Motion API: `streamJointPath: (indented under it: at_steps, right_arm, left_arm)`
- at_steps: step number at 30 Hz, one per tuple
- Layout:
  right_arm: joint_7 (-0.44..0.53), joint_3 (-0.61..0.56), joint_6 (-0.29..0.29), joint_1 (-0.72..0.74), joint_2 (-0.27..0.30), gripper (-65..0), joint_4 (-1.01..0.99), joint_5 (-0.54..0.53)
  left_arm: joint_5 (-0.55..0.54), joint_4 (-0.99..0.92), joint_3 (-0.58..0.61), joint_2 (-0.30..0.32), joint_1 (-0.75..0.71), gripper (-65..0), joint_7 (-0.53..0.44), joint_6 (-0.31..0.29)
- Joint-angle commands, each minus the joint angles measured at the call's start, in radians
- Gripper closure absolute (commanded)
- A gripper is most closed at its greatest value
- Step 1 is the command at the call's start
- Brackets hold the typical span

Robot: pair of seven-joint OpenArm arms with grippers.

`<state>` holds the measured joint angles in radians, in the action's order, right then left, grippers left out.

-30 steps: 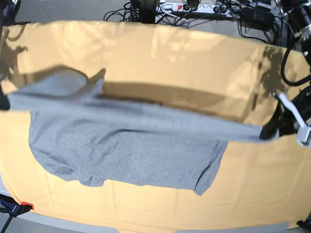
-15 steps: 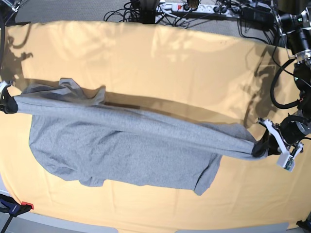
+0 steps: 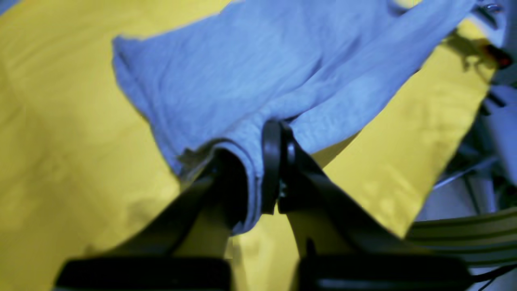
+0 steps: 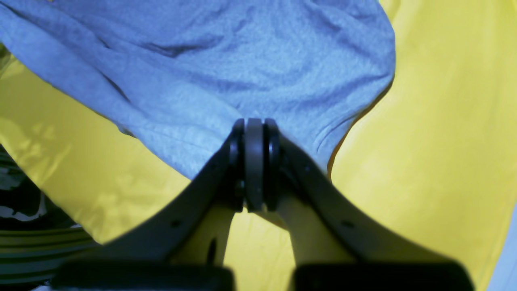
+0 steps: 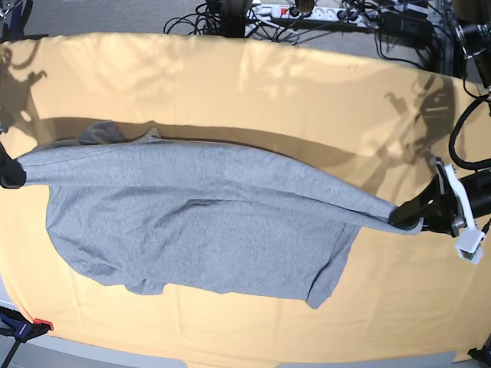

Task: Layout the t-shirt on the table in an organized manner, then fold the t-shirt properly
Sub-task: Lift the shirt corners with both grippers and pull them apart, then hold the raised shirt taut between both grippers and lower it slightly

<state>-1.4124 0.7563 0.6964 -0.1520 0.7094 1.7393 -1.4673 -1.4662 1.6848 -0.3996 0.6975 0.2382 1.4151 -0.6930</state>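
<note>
While I hold the shirt [image 5: 199,222] by two far ends, most of it lies flat on the surface [image 5: 253,84], and only the top edge is pulled tight between my arms. My left tool [image 5: 404,217] is closed on one end of that edge, over by the side of the surface. In the left wrist view my left tool [image 3: 258,178] pinches a thick bunch of cloth, and some of the cloth hangs loose past it. My right tool [image 4: 253,161] is squeezed shut on the other end, with only a thin bit of shirt caught in it. In the base view my right tool [image 5: 9,170] sits right at the edge of the picture, so I can see very little of it there.

I think the thin grip on the right side could slip. If I pull my arms apart any more, the cloth may slide out, and that end would drop in a heap.

The bunched-up bit on the left is a worry too. If I put it down like that, it may leave a lump and the fold would come out crooked.

The shirt's bottom part lies lopsided, with one corner [image 5: 322,295] poking down. If I let go now, the shirt may lie crooked.
</note>
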Motion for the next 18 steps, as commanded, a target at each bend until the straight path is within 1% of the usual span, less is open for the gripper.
streamJointPath:
  at_steps: [1,8,12,14,15,17,18]
  right_arm:
    - [0.016,0.010,0.002,-0.007,0.030,0.0,0.012,-0.016]
    - [0.016,0.010,0.002,-0.104,0.090,0.0,0.012,-0.016]
    - [0.016,0.010,0.002,-0.100,0.086,0.0,0.012,-0.016]
    - [0.016,0.009,0.002,-0.100,0.084,0.0,0.012,-0.016]
    - [0.016,0.009,0.002,-0.100,0.084,0.0,0.012,-0.016]
    - [0.070,0.009,0.002,-0.100,0.084,0.0,0.012,0.056]
    - [0.078,0.009,0.002,-0.100,0.084,0.0,0.012,0.081]
  left_arm:
    - [-0.017,0.013,-0.011,0.026,0.019,0.0,-0.019,-0.005]
    - [-0.017,0.013,-0.011,0.039,0.019,0.0,-0.019,-0.005]
    - [-0.017,0.012,-0.011,0.036,0.020,0.0,-0.019,-0.005]
    - [0.055,0.011,-0.011,0.026,0.020,0.0,-0.026,-0.005]
    - [0.091,0.010,-0.010,0.019,0.021,0.0,-0.056,-0.005]
    - [0.140,0.004,-0.005,0.008,0.020,0.0,-0.072,-0.005]
    - [0.156,-0.002,-0.005,0.002,0.020,0.0,-0.072,-0.005]
